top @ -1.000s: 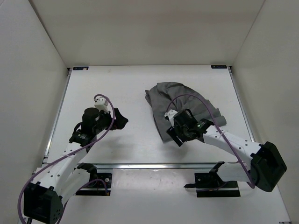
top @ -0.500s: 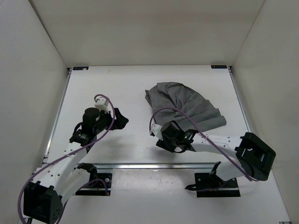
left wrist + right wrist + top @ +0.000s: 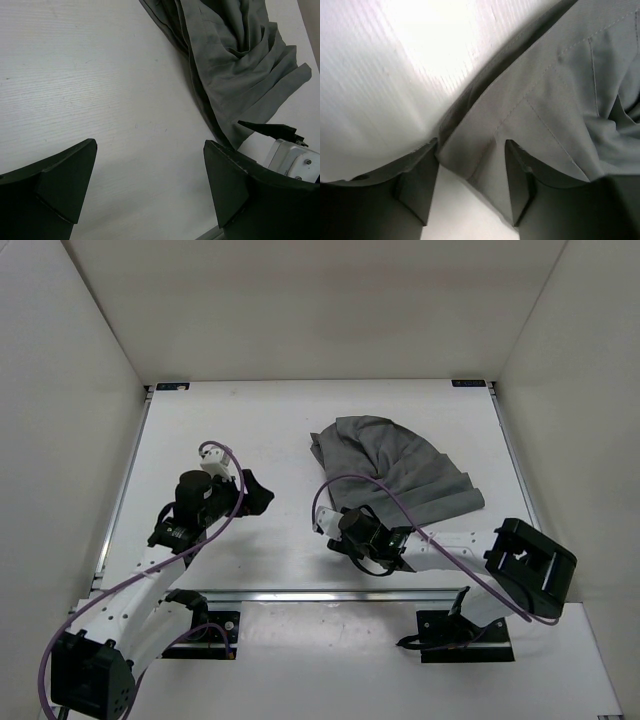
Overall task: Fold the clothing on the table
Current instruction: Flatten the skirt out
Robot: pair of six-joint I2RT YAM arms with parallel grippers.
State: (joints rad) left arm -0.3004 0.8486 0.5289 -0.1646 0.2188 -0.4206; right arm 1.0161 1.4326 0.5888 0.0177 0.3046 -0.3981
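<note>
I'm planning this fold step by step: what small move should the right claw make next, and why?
Probably close the right claw fully. Its fingers stand either side of the skirt's near corner hem, apparently not clamped yet, and the cloth lies on the table.

Grey pleated clothing [image 3: 392, 462]; white table [image 3: 240, 420]

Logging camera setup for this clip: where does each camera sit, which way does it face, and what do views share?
Top external: above, behind the bases, looking down on table, skirt, left arm, right arm.
Left wrist: looks across the table at the skirt; open left fingers frame the bottom.
Right wrist: close on the skirt's corner, between the right fingers.
Shared: the skirt, in all three.
</note>
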